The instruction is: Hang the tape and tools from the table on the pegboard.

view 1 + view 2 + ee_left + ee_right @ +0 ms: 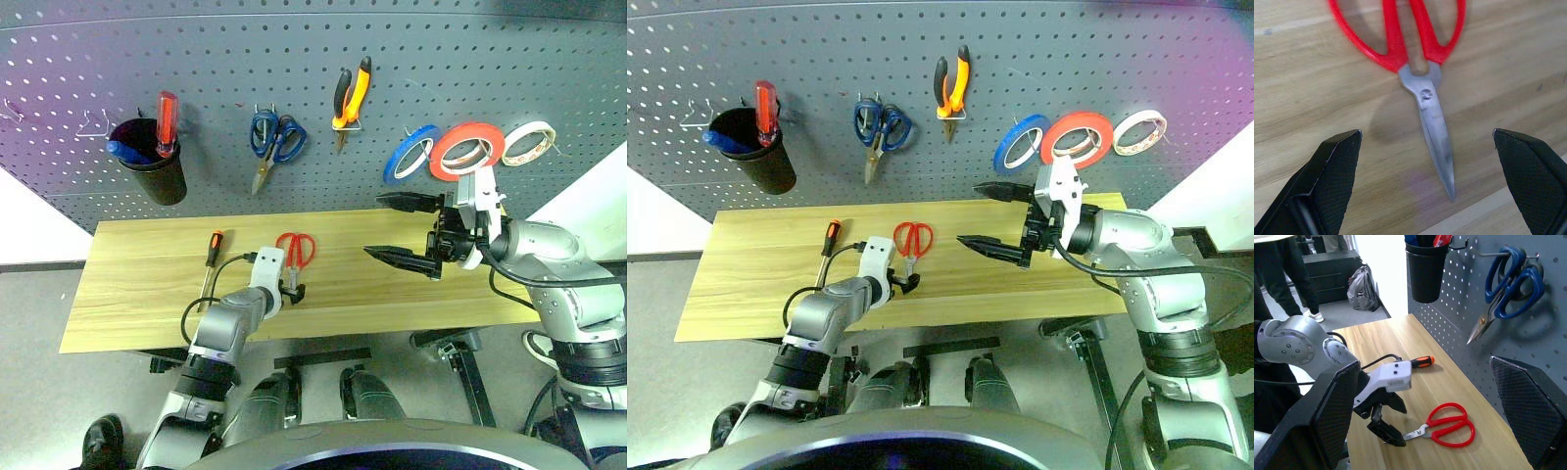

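Red-handled scissors point(296, 249) lie on the light wood table point(137, 294), handles toward the pegboard point(294, 59). My left gripper point(292, 290) is open just above their blade tip, one finger point(1334, 169) on each side of the blade point(1435, 132). A slim screwdriver point(213, 247) with an orange handle lies to their left. The orange-and-black pliers point(351, 93) and the orange-red tape point(467, 149) hang on the pegboard. My right gripper point(371, 225) hovers open and empty above the table's right half, pointing left.
On the pegboard hang a black cup point(155, 168) holding a thick red screwdriver, blue-handled scissors point(274, 139), a blue roll point(409, 154) and a beige roll point(527, 143). A person point(1283, 269) stands beyond the table's left end, near a backpack point(1364, 286).
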